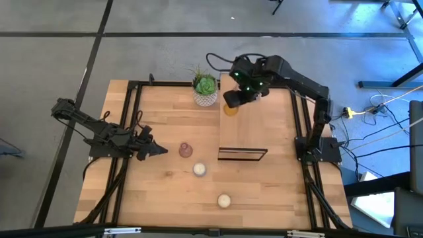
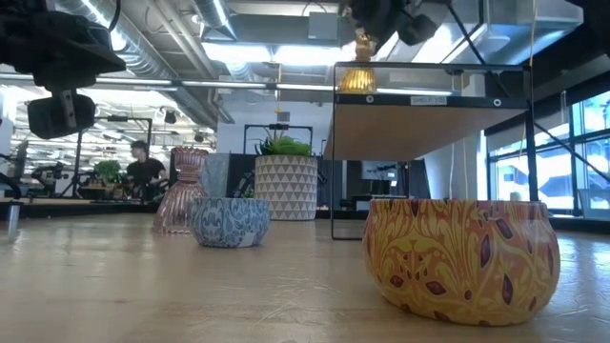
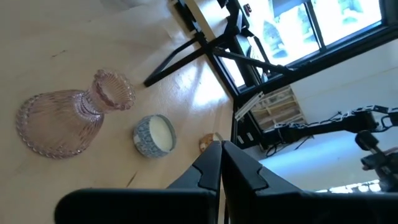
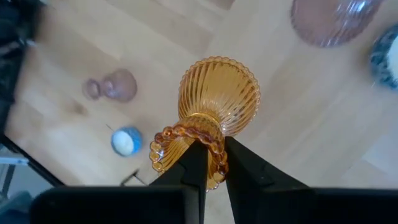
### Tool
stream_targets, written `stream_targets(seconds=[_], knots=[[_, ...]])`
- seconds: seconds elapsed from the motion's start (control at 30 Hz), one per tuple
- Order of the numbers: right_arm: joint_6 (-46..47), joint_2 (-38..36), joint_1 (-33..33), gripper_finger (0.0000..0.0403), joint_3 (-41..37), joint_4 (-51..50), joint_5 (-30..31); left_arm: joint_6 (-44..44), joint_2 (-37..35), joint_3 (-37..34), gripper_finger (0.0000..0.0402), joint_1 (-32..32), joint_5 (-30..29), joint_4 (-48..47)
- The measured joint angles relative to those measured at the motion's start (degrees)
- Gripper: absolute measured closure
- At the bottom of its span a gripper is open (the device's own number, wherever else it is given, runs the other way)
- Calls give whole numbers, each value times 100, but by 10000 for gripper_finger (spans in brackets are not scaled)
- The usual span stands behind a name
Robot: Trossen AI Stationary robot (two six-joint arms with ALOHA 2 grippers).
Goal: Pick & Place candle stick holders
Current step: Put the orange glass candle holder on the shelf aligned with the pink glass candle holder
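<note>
My right gripper (image 1: 235,99) is shut on the amber glass holder (image 4: 219,93) over the far end of the long wooden black-framed stand (image 1: 254,125). The low view shows the holder (image 2: 358,78) at the stand's top. A pink glass holder (image 1: 186,150) stands on its wide base on the table. Two round cream-topped holders (image 1: 199,169) (image 1: 224,200) sit nearer the front edge. A brownish-pink glass holder (image 4: 333,18) and another round one (image 4: 387,56) show past the amber one. My left gripper (image 1: 156,151) is shut and empty, just left of the pink holder. My right gripper pinches the amber holder's beaded mouth rim (image 4: 180,142) between its two fingers, coming from above and pointing down. The holder hangs upright, its bulb (image 2: 358,82) level with the stand's top. I cannot tell whether it rests there.
A green succulent in a white patterned pot (image 1: 205,90) stands at the far edge, just left of the stand. The stand's black frame (image 1: 242,155) reaches toward the table's middle. Black rails (image 1: 129,125) run along the table's left and right sides.
</note>
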Motion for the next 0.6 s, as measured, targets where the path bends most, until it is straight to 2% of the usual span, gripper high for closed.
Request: stream_targets(seconds=[0.13, 0.27, 0.6], knots=[[-63, 2, 39, 357, -414, 1, -307, -20, 0, 0, 396, -2, 0, 0], [-68, 2, 57, 357, -651, -1, -309, -13, 0, 0, 395, -2, 0, 0], [91, 2, -201, 357, -671, 1, 141, -4, 0, 0, 395, -2, -2, -4]])
